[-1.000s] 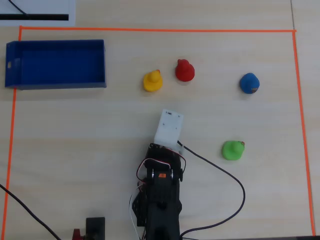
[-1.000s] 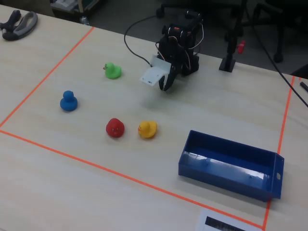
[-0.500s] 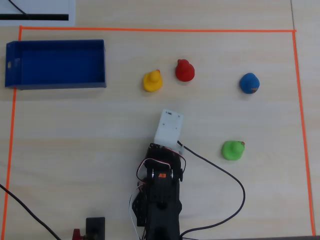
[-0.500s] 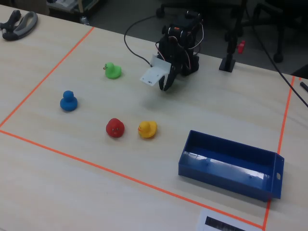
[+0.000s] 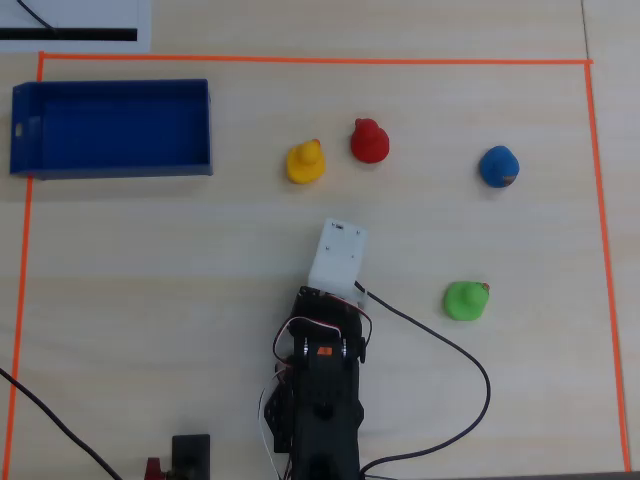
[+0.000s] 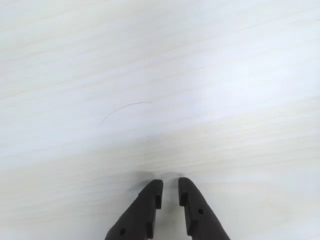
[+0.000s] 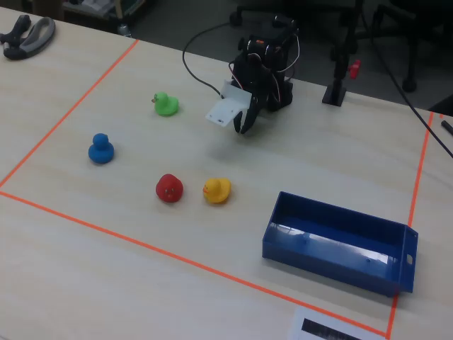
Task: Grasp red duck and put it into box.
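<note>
The red duck (image 5: 369,141) (image 7: 169,188) stands on the pale wooden table, just beside a yellow duck (image 5: 305,162). The box (image 5: 110,165) (image 7: 333,265), a shallow blue tray, lies empty in the top left corner of the overhead view. My gripper (image 6: 170,181) (image 7: 243,126) hovers low over bare table, well short of the red duck. Its two black fingers are nearly together with only a thin slit and nothing between them. In the overhead view a white wrist housing (image 5: 337,255) hides the fingers.
A blue duck (image 5: 498,166) and a green duck (image 5: 465,300) sit to the right in the overhead view. Orange tape (image 5: 310,61) frames the work area. The arm's base and a black cable (image 5: 440,345) occupy the bottom middle.
</note>
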